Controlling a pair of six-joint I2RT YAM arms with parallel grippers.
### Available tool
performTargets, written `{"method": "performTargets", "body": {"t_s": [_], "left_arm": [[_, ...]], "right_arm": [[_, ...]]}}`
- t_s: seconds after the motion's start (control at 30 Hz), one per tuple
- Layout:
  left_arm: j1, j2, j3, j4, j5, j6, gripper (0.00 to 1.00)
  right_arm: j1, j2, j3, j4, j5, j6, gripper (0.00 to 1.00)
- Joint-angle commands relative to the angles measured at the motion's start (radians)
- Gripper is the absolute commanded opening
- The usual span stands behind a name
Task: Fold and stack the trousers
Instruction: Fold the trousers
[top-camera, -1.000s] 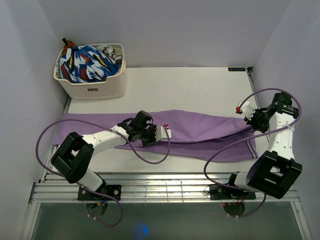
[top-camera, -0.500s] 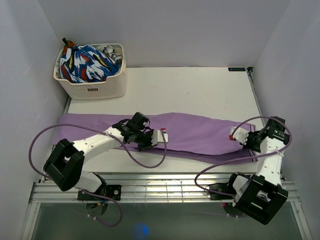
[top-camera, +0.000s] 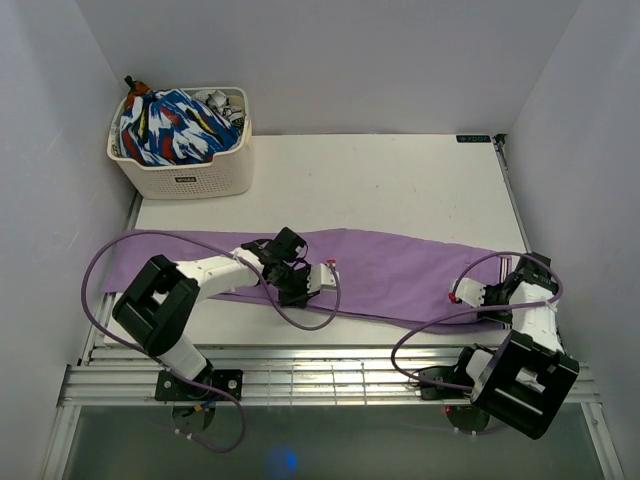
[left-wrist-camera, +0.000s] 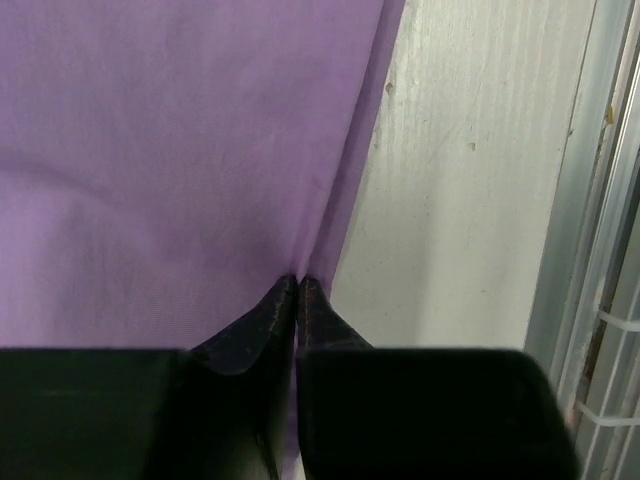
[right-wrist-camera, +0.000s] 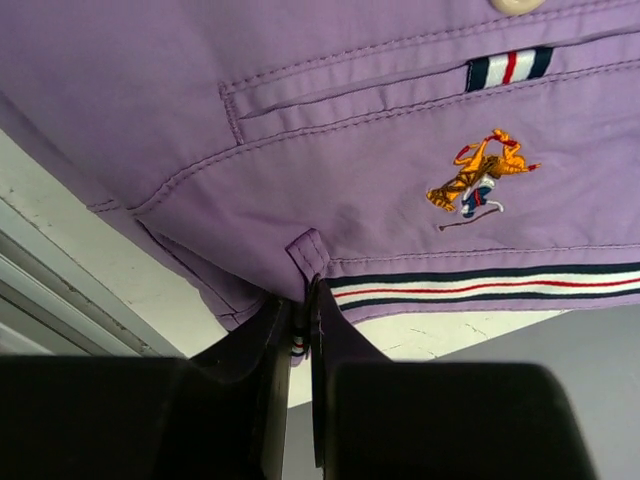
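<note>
Step in hand, as judged: laying the lengthwise-folded trousers (top-camera: 400, 270) flat along the near half of the table (top-camera: 400, 180), legs to the left and waist to the right. At the far left the leg ends run over the table's left edge. The basket (top-camera: 190, 180) with a patterned garment (top-camera: 170, 125) stands well apart at the far-left corner and plays no part. At mid-length the left tool (left-wrist-camera: 298, 282) has its fingers pressed close together on the near fold edge, the cloth creasing into the tips. At the right end the right tool (right-wrist-camera: 305, 288) pinches the waist edge just below a belt loop (right-wrist-camera: 308, 252), beside the striped waistband (right-wrist-camera: 450, 285) and near the logo (right-wrist-camera: 480, 175). Recommendation: lower both pinch points to the table at one level, keep the near edge straight and clear of the slatted rail (top-camera: 330, 375), and let go without dragging the cloth sideways. The overhanging leg ends ought to be drawn onto the table ahead of any crosswise fold. Not verifiable: the hems beyond the left edge; whether the left tool holds one layer or both; how the lower layer lies under the upper; the right tool's fingertips from above, masked by its own wrist and cable; the basket's lower contents.
</note>
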Motion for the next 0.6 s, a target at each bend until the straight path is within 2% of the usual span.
{"method": "performTargets", "body": {"t_s": [0.0,0.07,0.13,0.27,0.3,0.4,0.43,0.47,0.53,0.57], "left_arm": [[-0.001,-0.033,0.005,-0.043,-0.01,-0.034,0.21],[0.005,-0.088,0.026,-0.06,0.022,-0.064,0.35],[0.007,-0.137,0.039,-0.08,0.041,-0.1,0.49],[0.024,-0.27,0.062,-0.077,0.046,-0.189,0.62],[0.034,-0.312,0.071,-0.076,0.04,-0.212,0.64],[0.105,-0.352,0.095,-0.076,0.009,-0.321,0.68],[0.137,-0.352,0.103,-0.08,0.003,-0.35,0.68],[0.227,-0.347,0.111,-0.094,0.015,-0.404,0.69],[0.333,-0.312,0.134,-0.109,0.047,-0.456,0.69],[0.432,-0.297,0.14,-0.125,0.046,-0.479,0.69]], "right_arm": [[-0.007,0.034,-0.007,0.07,0.041,0.0,0.08],[-0.007,0.031,-0.001,0.041,0.034,-0.001,0.1],[-0.005,0.016,0.029,-0.006,0.022,-0.013,0.23],[-0.008,-0.052,0.14,-0.134,-0.078,0.023,0.58],[-0.01,-0.053,0.216,-0.161,-0.101,0.036,0.61],[-0.013,-0.017,0.354,-0.279,-0.193,0.117,0.68],[-0.013,0.005,0.45,-0.315,-0.213,0.135,0.67],[-0.013,0.055,0.495,-0.342,-0.256,0.163,0.68],[-0.013,0.114,0.604,-0.418,-0.297,0.243,0.68],[-0.013,0.175,0.631,-0.428,-0.337,0.276,0.69]]}}
